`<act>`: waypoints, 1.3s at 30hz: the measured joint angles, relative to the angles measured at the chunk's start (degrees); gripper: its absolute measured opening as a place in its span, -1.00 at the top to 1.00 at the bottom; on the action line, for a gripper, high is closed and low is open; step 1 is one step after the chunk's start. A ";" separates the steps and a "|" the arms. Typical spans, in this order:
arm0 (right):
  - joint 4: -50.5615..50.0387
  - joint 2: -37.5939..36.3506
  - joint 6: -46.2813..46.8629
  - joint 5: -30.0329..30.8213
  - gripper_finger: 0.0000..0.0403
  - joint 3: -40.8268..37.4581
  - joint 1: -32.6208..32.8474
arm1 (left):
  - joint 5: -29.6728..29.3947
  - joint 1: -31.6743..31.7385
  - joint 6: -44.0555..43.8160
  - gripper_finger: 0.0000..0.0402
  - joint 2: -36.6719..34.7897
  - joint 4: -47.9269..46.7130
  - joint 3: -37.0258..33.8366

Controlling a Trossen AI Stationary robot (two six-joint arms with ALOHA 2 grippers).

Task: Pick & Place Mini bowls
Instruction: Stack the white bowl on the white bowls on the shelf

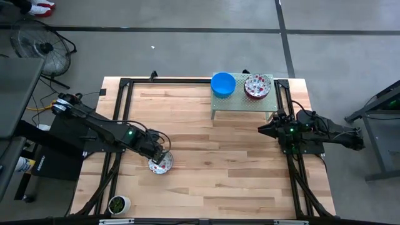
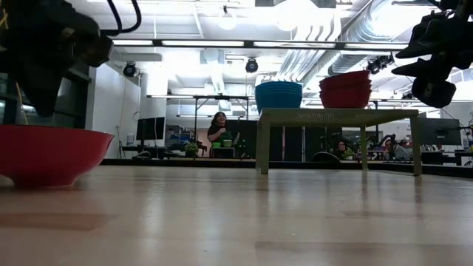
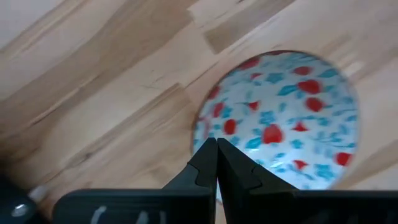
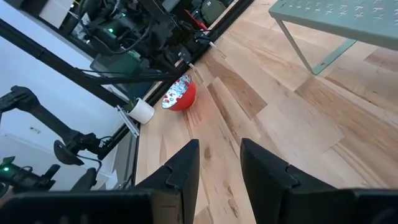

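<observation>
One mini bowl, white inside with red and blue flowers and red outside, stands upright on its base on the table's left half. My left gripper is shut and points down over that bowl's rim. Two stacks of mini bowls rest on a green stand at the far edge, one blue, one floral. My right gripper waits open at the table's right edge, with nothing between its fingers. My left gripper's shut fingertips come from above over the floral bowl's rim. Whether they touch it I cannot tell. The bowl stands on the table.
A small white cup with a green plant stands near the table's front left corner. A black frame runs along the table's left, far and right sides. Bare wood lies between the lone bowl and the stand.
</observation>
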 joint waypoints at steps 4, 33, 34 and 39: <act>-0.02 0.42 0.00 0.00 0.48 0.00 0.00 | -0.09 0.00 -0.09 0.99 -1.63 -0.83 -1.22; 0.05 0.55 0.02 -0.02 0.48 0.00 0.00 | 5.03 0.02 -1.49 -0.03 -2.73 11.72 -10.95; 0.05 0.55 0.02 -0.01 0.48 0.00 0.00 | 5.03 0.02 -2.21 0.00 -2.73 12.23 -11.53; 0.05 0.55 0.06 -0.42 0.48 0.00 0.00 | 5.36 0.02 -4.04 0.08 -2.71 13.08 -13.02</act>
